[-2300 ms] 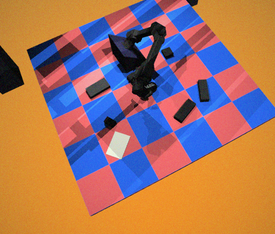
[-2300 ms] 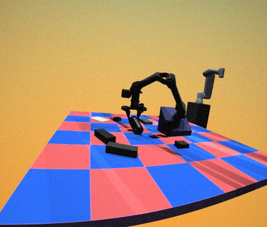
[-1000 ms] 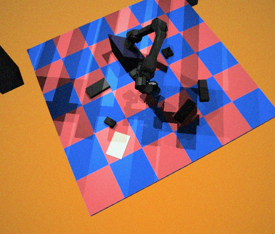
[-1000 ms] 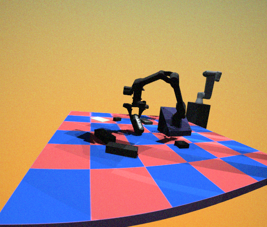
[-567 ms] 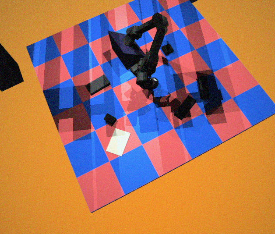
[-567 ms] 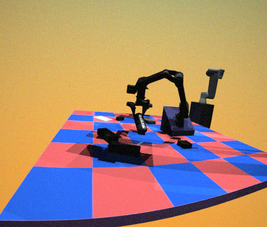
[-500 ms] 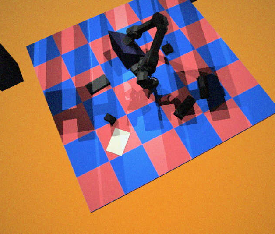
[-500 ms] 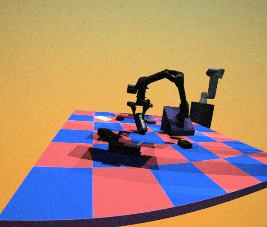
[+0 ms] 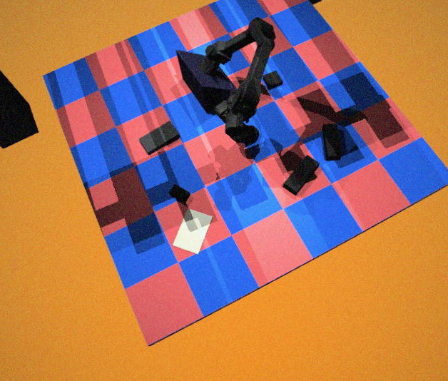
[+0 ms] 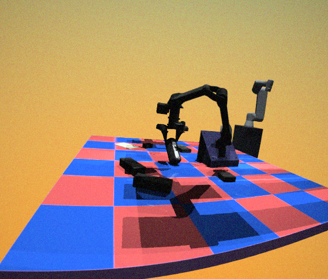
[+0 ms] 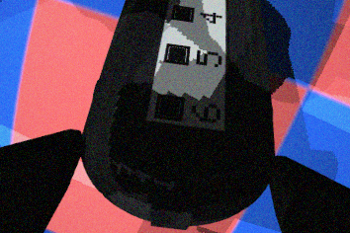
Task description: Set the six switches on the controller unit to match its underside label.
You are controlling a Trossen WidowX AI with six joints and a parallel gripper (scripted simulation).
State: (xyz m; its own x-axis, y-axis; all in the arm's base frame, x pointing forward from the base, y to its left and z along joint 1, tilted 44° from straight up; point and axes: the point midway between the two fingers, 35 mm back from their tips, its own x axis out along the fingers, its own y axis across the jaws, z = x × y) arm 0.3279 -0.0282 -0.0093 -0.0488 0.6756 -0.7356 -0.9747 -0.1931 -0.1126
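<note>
The dark grey controller unit (image 10: 173,156) (image 11: 188,155) hangs steeply tilted below my gripper (image 10: 172,139) (image 11: 178,156), which is shut on it near one end. The fingers press its two long sides. The unit's white label (image 11: 216,82) (image 10: 175,148) faces the wrist camera. Square 2 is empty; squares 3, 4, 5 and 6 are filled. Square 1 is outside the wrist view. The switches are hidden on the far side. Whether the unit's lower end touches the bench I cannot tell. In the top view the unit and gripper merge into one dark shape.
Two dark blocks (image 9: 301,175) (image 9: 332,142) lie right of the arm in the top view. A grey block (image 9: 159,138), a small black block (image 9: 179,193) and a white sheet (image 9: 190,237) lie left. Another small block (image 9: 272,79) lies near the arm's wedge-shaped base (image 9: 202,84).
</note>
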